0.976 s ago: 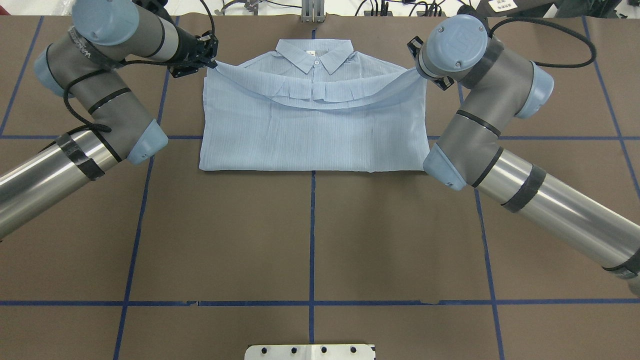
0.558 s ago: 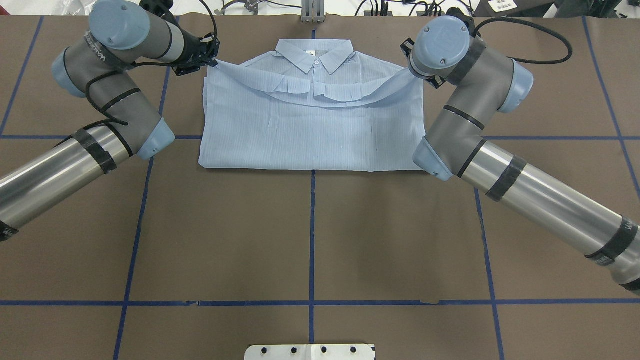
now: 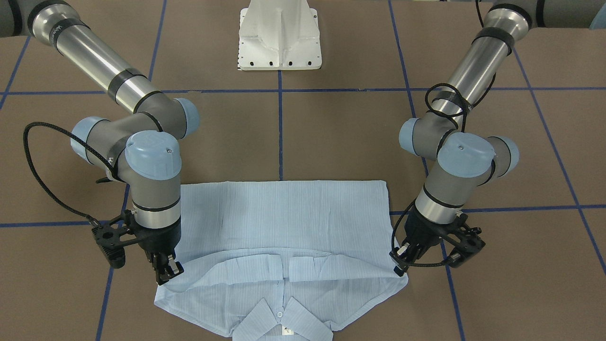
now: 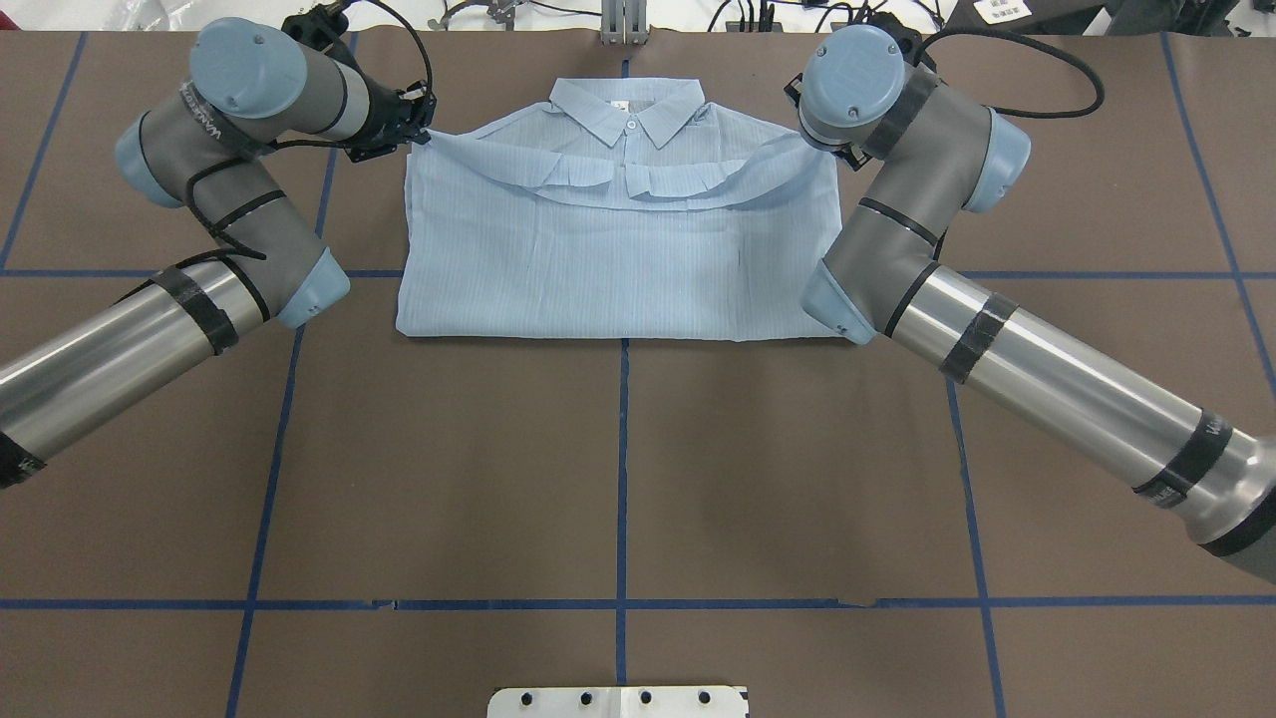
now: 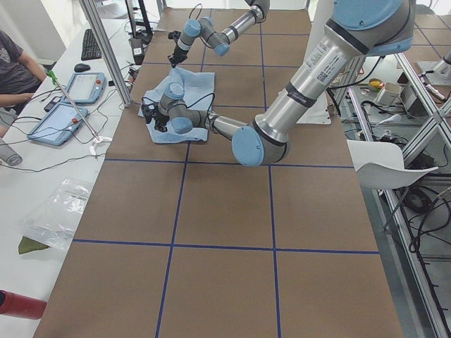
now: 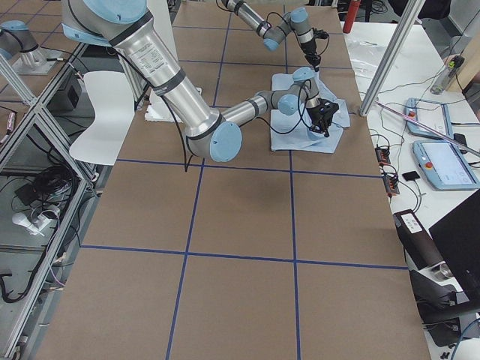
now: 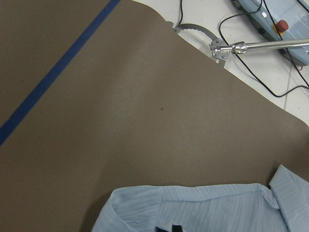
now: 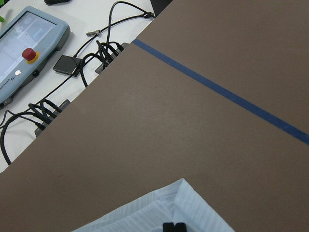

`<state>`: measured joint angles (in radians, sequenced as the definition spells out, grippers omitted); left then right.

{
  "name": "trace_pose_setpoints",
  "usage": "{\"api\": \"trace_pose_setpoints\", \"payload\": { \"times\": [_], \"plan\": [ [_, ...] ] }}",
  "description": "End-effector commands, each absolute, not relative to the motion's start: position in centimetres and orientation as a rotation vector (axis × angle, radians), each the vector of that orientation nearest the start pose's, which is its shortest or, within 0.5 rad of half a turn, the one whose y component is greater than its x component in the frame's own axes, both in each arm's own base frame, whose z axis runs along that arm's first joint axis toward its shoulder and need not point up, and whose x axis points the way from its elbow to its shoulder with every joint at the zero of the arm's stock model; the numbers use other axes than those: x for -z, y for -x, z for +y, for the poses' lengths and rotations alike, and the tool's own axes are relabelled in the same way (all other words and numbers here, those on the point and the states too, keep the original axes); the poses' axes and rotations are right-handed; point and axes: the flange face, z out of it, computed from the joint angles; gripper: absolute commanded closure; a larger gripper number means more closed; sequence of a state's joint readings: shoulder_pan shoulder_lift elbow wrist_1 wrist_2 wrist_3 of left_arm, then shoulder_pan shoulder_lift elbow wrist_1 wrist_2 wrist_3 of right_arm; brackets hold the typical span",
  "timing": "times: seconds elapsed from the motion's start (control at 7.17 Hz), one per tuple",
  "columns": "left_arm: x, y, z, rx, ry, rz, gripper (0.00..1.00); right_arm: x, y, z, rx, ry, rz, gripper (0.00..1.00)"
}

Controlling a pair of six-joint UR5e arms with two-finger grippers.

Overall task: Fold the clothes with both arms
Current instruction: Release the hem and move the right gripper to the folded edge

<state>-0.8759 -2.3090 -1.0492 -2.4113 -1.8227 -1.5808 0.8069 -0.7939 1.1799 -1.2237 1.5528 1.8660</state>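
The striped blue button-up shirt (image 4: 618, 259) is laid on the brown counter (image 4: 449, 469), collar (image 4: 628, 108) farthest from the robot. Its raised hem is pinched at either corner by the closed left hand (image 3: 399, 265) and right hand (image 3: 169, 275), evidently so the fold is laid level below the collar.

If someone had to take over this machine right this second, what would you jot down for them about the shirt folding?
Left gripper: shut on one corner of the shirt, at its folded-over edge.
Right gripper: shut on the other corner.
Shirt: flat on the table, on the side far from the robot, collar pointing away from it.
Done: the lower part is doubled up over the chest. Its edge is raised at both corners and sags in the middle, just short of the collar.
Left: probably lay that edge down, let go, then make any further folds.
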Motion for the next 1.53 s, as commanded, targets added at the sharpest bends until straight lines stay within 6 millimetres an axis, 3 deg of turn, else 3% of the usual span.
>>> {"api": "trace_pose_setpoints", "payload": {
  "times": [0.0,0.14,0.28,0.56,0.7,0.84,0.98,1.12,1.39],
  "plan": [
    [-36.1,-43.6,-68.4,0.633,-0.256,1.051,1.00,-33.1,45.9,-67.4,-1.058,-0.210,-0.730,1.00],
    [-36.3,-43.6,-68.5,0.630,-0.262,1.046,0.87,-33.0,46.0,-67.4,-1.056,-0.210,-0.732,0.98],
    [-36.5,-43.9,-68.3,0.626,-0.259,1.043,0.59,-32.7,46.0,-67.4,-1.055,-0.211,-0.736,0.72],
    [-37.0,-43.9,-68.1,0.615,-0.263,1.033,0.49,-31.3,45.2,-67.7,-1.065,-0.221,-0.771,0.57],
    [-36.7,-43.4,-68.2,0.590,-0.285,1.035,0.49,-29.7,44.2,-67.4,-1.052,-0.202,-0.848,0.44],
    [-35.3,-42.8,-67.8,0.584,-0.295,1.056,0.48,-30.9,43.4,-65.8,-1.040,-0.174,-0.869,0.40],
    [-35.4,-42.2,-67.1,0.585,-0.297,1.067,0.47,-31.6,41.8,-63.3,-1.023,-0.163,-0.900,0.38],
    [-35.5,-41.7,-66.5,0.582,-0.299,1.074,0.47,-32.6,42.3,-59.0,-0.980,-0.132,-0.921,0.36],
    [-35.9,-41.5,-66.3,0.582,-0.300,1.071,0.47,-35.4,42.2,-52.3,-0.972,-0.070,-0.931,0.35]
  ]
}}
